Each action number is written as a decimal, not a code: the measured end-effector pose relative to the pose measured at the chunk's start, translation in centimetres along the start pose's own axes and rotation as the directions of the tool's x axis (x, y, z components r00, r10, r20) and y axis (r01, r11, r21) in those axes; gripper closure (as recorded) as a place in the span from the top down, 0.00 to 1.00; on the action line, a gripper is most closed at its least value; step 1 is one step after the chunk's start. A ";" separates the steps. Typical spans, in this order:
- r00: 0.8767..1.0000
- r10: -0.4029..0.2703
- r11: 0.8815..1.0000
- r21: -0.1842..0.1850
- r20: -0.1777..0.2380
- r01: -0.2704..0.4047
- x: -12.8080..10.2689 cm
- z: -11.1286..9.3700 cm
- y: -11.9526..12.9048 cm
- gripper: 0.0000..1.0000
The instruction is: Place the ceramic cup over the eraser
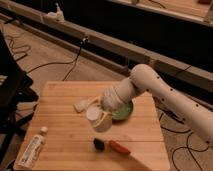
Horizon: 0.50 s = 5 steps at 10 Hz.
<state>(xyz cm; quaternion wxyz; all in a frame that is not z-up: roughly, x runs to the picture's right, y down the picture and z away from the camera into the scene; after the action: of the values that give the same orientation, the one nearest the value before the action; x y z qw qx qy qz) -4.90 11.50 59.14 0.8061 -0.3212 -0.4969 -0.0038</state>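
Observation:
The small white ceramic cup [93, 113] is held in my gripper [101, 118] above the middle of the wooden table [60, 130], tilted so its base faces the camera. The gripper is shut on the cup. The white arm reaches in from the right. The eraser [99, 144], a small black lump, lies on the table near the front edge, a short way below and in front of the cup. Cup and eraser are apart.
An orange-red oblong thing [119, 147] lies right beside the eraser. A green bowl [123, 111] sits behind the gripper, partly hidden by the arm. A pale white block [79, 105] lies left of the cup. A white capped tube [32, 149] lies at the front left.

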 end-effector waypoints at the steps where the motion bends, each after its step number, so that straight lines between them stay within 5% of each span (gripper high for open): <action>1: 1.000 0.007 1.000 -0.003 0.019 -0.007 0.3 0.5 0.8 0.00; 5: 0.995 0.042 0.999 -0.014 0.092 -0.041 1.7 2.4 3.1 0.02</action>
<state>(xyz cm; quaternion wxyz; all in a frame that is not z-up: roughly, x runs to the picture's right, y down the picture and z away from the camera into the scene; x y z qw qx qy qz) -4.91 15.73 59.66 0.7803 -0.3360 -0.5268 0.0247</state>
